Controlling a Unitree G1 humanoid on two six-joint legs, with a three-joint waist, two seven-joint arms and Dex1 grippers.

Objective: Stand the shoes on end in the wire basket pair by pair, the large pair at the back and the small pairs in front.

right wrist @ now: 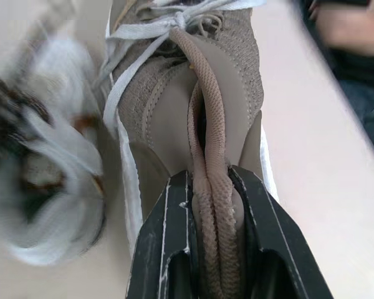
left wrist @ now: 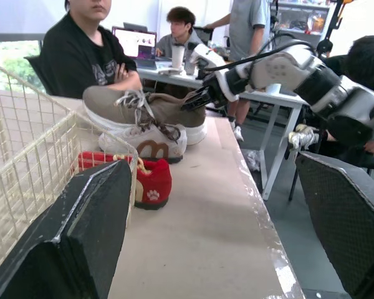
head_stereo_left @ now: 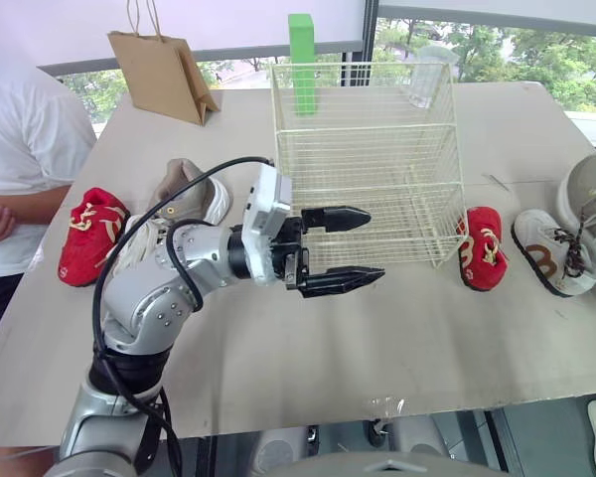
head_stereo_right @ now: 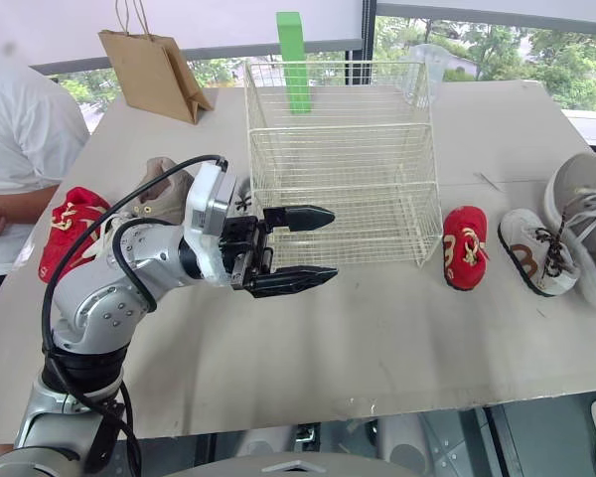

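The white wire basket (head_stereo_left: 368, 159) stands empty at mid-table. My left gripper (head_stereo_left: 350, 248) hovers open in front of it, its fingers level and holding nothing. To the basket's right lie a small red shoe (head_stereo_left: 480, 246), a small white shoe with brown trim (head_stereo_left: 551, 253) and a large taupe shoe (head_stereo_left: 591, 194). My right gripper (right wrist: 209, 180) is shut on that taupe shoe's heel collar (right wrist: 212, 124); the left wrist view shows this right gripper (left wrist: 196, 99) at the shoe (left wrist: 143, 109). At the left lie another red shoe (head_stereo_left: 89, 234) and another taupe shoe (head_stereo_left: 189, 184), partly hidden by my left arm.
A brown paper bag (head_stereo_left: 164, 75), a green block (head_stereo_left: 301, 50) and a clear plastic item (head_stereo_left: 427, 75) stand at the table's far side. A person in a white shirt (head_stereo_left: 20, 149) stands at the left edge. Other people (left wrist: 93, 56) sit beyond the right edge.
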